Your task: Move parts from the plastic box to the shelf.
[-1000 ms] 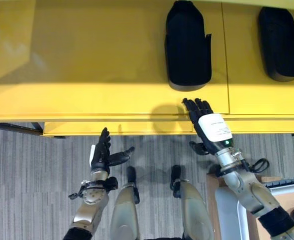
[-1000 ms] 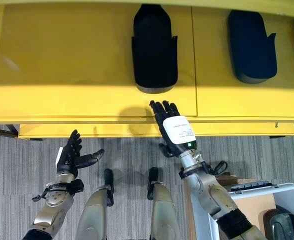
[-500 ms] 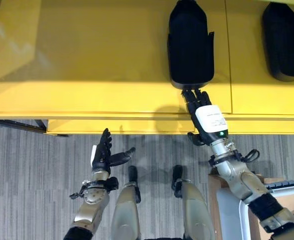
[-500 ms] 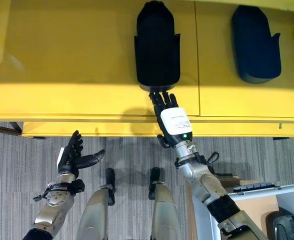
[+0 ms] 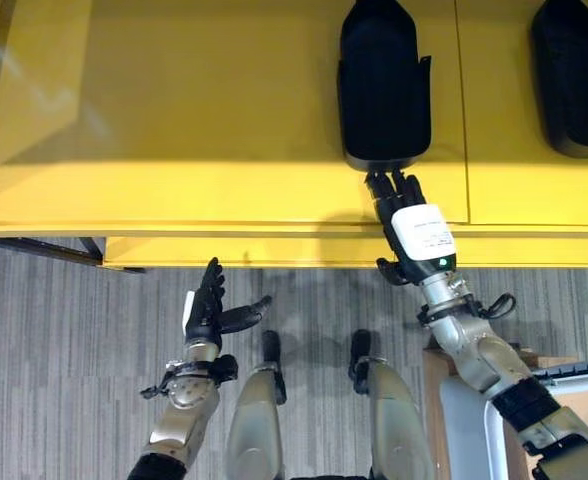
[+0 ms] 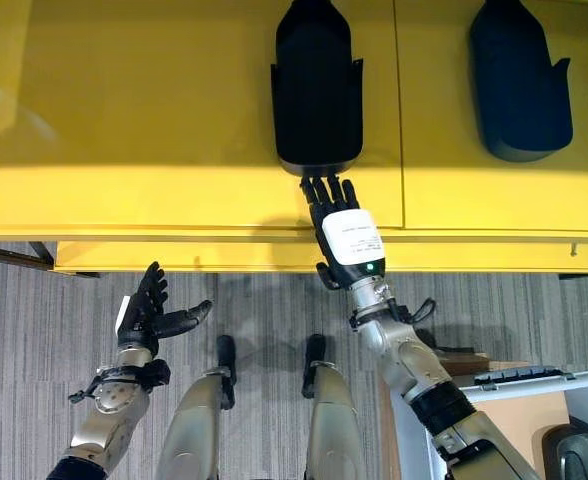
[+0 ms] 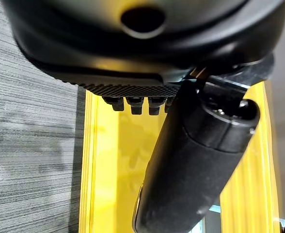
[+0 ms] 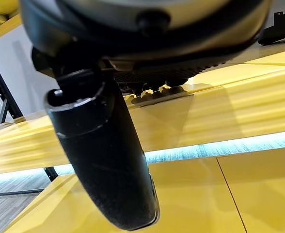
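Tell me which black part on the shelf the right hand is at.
The left black part: the right hand reaches with straight fingers to its near end. The other black part lies further right on the yellow shelf, away from the hand.

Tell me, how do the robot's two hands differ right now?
The right robot hand reaches over the yellow metal shelf, fingertips at the nearer moulded black part; the left robot hand hangs over the grey carpet, near nothing. Both are dark, with straight fingers.

Two parts point(image 5: 384, 85) point(image 5: 572, 75) side by side on shelf point(image 5: 174, 120).
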Controlling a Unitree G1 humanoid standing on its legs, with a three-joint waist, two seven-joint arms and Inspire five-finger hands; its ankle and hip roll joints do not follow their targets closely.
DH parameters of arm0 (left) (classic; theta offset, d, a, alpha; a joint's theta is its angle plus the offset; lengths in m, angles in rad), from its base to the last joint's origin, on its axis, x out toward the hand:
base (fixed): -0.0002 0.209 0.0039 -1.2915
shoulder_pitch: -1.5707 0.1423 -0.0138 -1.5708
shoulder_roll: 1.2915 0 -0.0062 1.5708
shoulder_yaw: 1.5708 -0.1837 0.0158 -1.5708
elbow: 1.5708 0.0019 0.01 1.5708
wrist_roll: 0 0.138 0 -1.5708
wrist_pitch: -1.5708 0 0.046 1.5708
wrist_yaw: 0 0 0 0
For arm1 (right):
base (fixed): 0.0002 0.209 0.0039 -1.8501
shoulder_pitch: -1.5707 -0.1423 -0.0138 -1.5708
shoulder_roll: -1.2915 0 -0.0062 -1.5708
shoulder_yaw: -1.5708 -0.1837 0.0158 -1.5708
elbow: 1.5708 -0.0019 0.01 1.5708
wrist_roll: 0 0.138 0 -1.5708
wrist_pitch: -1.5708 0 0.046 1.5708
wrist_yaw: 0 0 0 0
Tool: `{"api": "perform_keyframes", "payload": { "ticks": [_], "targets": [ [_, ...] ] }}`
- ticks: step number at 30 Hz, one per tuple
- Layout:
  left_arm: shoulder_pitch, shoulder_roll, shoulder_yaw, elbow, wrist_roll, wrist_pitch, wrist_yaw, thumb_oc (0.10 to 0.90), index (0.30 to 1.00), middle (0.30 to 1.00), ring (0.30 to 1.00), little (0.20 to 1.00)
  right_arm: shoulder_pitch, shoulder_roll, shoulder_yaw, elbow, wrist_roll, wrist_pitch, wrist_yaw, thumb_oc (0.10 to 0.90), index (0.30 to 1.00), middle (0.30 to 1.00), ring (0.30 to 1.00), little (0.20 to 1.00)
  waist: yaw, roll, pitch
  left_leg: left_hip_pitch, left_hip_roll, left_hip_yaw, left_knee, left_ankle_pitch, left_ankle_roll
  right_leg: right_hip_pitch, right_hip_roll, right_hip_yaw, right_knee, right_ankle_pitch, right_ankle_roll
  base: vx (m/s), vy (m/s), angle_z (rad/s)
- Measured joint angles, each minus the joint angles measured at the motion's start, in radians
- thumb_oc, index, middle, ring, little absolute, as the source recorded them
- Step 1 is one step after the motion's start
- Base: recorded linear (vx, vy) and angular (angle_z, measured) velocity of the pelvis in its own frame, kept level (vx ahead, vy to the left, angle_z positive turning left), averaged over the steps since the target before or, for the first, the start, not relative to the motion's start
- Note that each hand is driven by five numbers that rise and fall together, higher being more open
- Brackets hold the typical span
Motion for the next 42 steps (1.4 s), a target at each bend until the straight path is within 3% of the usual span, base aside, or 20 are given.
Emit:
{"api": "perform_keyframes", "payload": {
  "ticks": [42],
  "targets": [
    [-0.006, 0.0, -0.008, 0.0, -0.003, -0.001, -0.016, 0.9, 1.0, 1.0, 1.0, 1.0, -0.092, 0.035, 0.005, 0.084, 0.045, 0.03, -0.024, 0.9, 1.0, 1.0, 1.0, 1.0, 0.023, 0.001, 0.0, -0.032, -0.01, -0.015, 0.017, 0.007, 0.0, -0.026, -0.011, -0.006, 0.019, -0.004, -0.008, 0.0, 0.0, 0.0]
  ]
}}
